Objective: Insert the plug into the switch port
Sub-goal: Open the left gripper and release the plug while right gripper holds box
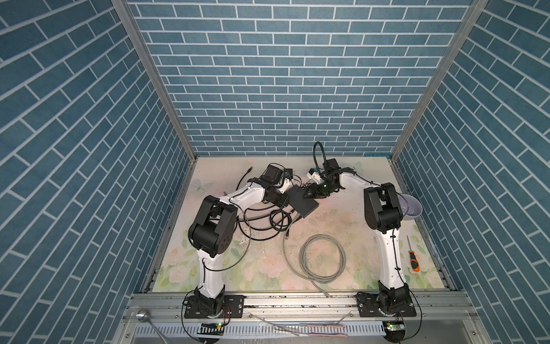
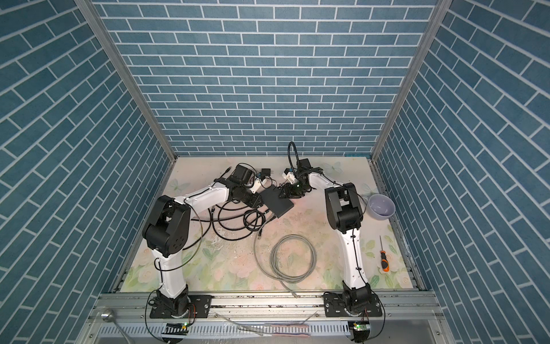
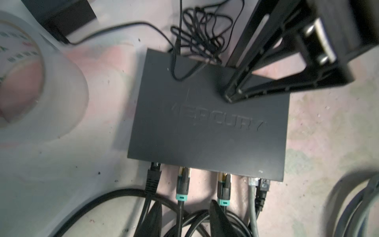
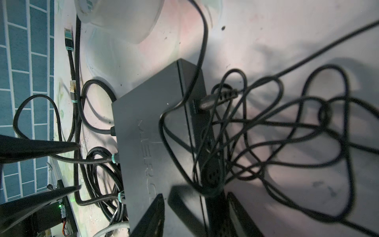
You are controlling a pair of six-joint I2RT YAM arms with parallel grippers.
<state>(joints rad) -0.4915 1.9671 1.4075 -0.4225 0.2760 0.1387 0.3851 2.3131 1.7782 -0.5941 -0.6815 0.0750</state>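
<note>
The left gripper (image 3: pixel 184 207) is shown with its jaws parted and nothing clasped. A teal-collared network cable (image 3: pixel 181 190) runs loose between its fingers, just beside the port edge of the switch (image 3: pixel 205 127). The right gripper (image 4: pixel 195 195) is likewise unclenched. Its jaws are spread either side of a tangled thin black cord (image 4: pixel 287 133), low over the switch's lid.

The plug (image 4: pixel 207 104), a black barrel, is pointed into the switch's opposite long face, with its axis roughly square to that face. How deep it sits cannot be told.

In both top views the switch (image 1: pixel 302 200) (image 2: pixel 276 203) is seen lying flat between the two grippers, toward 12 o'clock from a grey cable coil (image 1: pixel 323 257). Its long axis runs from 11 to 5 o'clock, and its port edge faces 8 o'clock.
</note>
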